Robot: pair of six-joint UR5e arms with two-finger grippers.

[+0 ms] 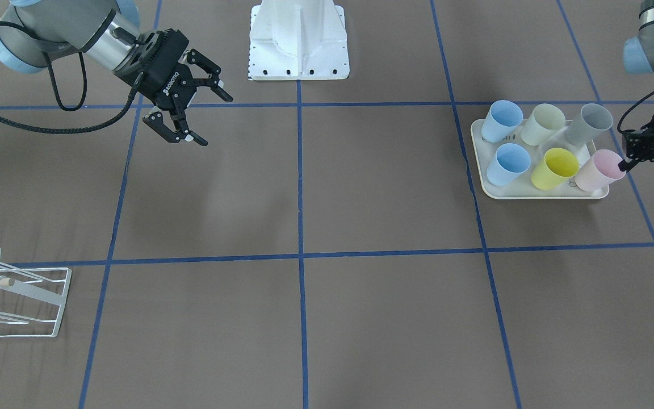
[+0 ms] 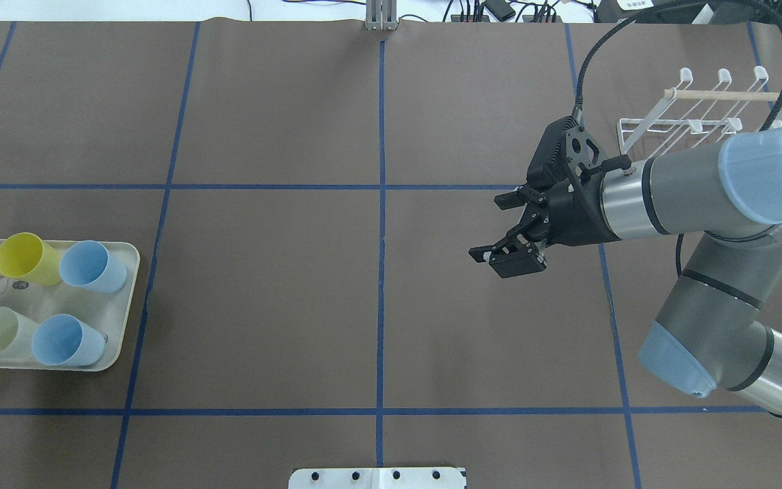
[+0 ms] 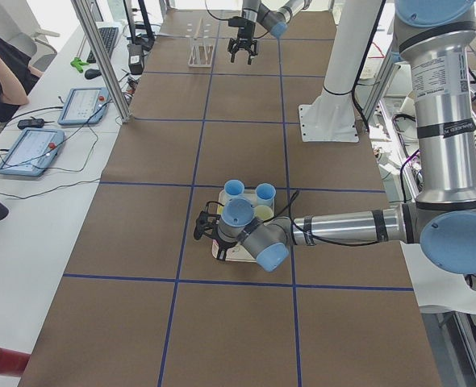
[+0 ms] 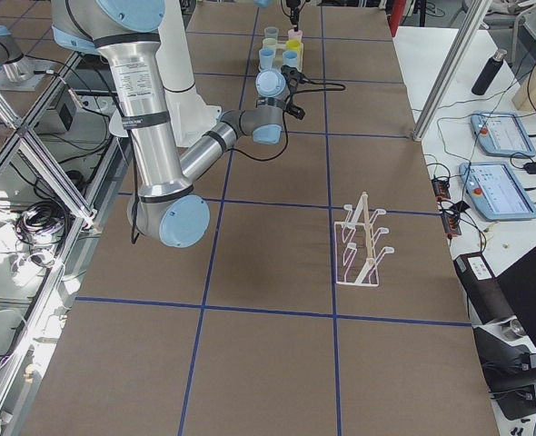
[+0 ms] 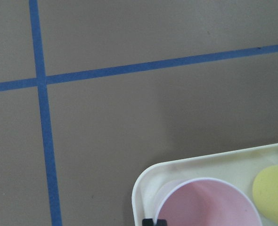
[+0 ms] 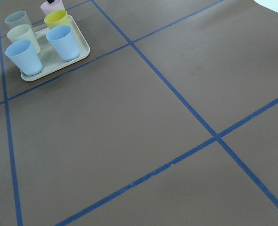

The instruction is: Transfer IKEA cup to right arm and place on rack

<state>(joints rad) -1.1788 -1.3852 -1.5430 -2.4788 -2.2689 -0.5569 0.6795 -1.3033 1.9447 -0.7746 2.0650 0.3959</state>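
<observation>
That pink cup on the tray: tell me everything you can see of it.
The pink cup is pale, plain, plastic-looking, handleless and tapered. It stands upright, mouth up and empty, on a corner of the cream tray, beside the yellow cup. A black fingertip of the left pincer sits at its rim; whether it grips cannot be told.

We looked on a long table under a brown cover (image 2: 262,305), marked into large squares by blue tape (image 2: 381,204). Along one side ran a white bench (image 3: 36,226), where two blue-edged tablets (image 3: 30,151) lay among cables, near a keyboard (image 3: 107,40) and a slanted aluminium post (image 3: 101,56). A person (image 3: 0,76) sat beside it. A dark bottle (image 4: 488,71) stood on the bench. The light was even, and the shadows were faint.
</observation>
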